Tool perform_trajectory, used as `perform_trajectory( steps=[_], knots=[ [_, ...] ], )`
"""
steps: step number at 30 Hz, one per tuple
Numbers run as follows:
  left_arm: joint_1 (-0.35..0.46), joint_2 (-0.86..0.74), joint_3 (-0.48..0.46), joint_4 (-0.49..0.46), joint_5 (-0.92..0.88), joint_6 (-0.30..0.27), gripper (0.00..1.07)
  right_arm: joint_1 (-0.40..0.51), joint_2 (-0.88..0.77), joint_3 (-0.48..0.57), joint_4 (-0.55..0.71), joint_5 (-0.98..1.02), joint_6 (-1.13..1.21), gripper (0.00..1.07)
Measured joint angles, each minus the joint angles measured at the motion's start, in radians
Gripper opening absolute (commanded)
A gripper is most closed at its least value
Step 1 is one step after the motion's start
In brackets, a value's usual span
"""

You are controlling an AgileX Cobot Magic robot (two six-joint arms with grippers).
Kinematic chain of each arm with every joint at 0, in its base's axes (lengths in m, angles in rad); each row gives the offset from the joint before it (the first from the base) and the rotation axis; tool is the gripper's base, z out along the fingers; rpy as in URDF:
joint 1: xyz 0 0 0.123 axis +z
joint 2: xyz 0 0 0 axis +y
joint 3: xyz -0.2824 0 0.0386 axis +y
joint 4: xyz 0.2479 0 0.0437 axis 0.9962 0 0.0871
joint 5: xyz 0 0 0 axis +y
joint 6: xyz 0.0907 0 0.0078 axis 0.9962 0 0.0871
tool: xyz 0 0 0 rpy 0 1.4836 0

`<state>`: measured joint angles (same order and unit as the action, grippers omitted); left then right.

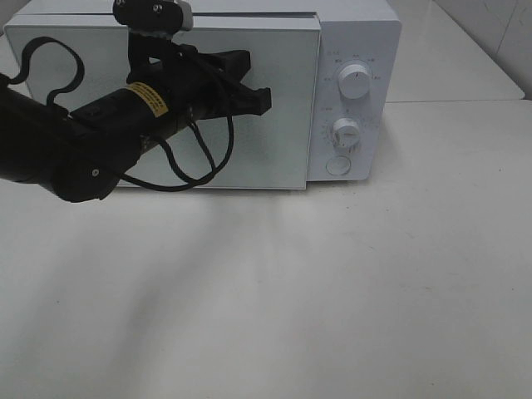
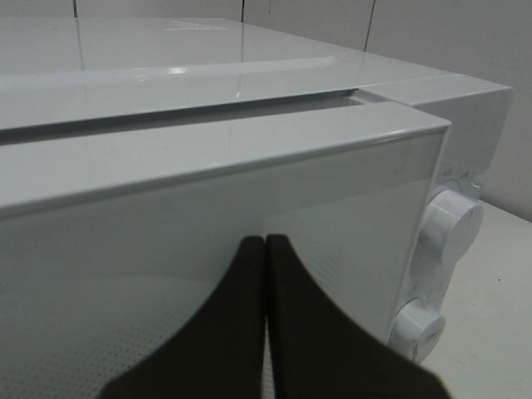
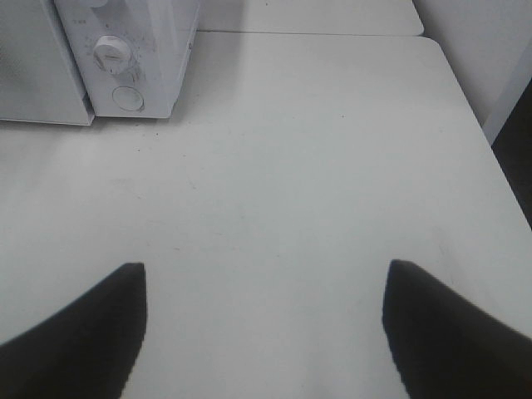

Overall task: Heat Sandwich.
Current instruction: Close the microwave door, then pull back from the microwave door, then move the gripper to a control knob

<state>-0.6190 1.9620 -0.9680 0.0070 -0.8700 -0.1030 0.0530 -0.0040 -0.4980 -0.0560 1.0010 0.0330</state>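
The white microwave (image 1: 357,33) stands at the back of the table. Its door (image 1: 283,133) is almost closed, with a narrow dark gap along its top edge (image 2: 249,112). My left gripper (image 1: 264,100) is shut, its tips (image 2: 266,243) together against or just in front of the door's front face, holding nothing. My right gripper (image 3: 266,268) hangs open over the bare table to the right of the microwave, nothing between its fingers; it is outside the exterior high view. The sandwich is out of view.
The microwave's control panel carries an upper knob (image 1: 355,82), a lower knob (image 1: 345,131) and a round button (image 1: 337,165). The white table (image 1: 291,291) stretches in front. Its right edge (image 3: 499,166) drops off beside my right gripper.
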Motion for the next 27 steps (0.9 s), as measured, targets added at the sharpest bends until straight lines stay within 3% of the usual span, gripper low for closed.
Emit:
perform_trajectory(
  steps=[11, 27],
  knots=[
    [-0.008, 0.05, -0.081, -0.026, 0.03, 0.004, 0.0, 0.0, 0.0, 0.0, 0.0, 0.0, 0.0, 0.75],
    [-0.01, 0.058, -0.088, -0.022, 0.041, 0.006, 0.0, 0.0, 0.0, 0.0, 0.001, 0.0, 0.0, 0.75]
  ],
)
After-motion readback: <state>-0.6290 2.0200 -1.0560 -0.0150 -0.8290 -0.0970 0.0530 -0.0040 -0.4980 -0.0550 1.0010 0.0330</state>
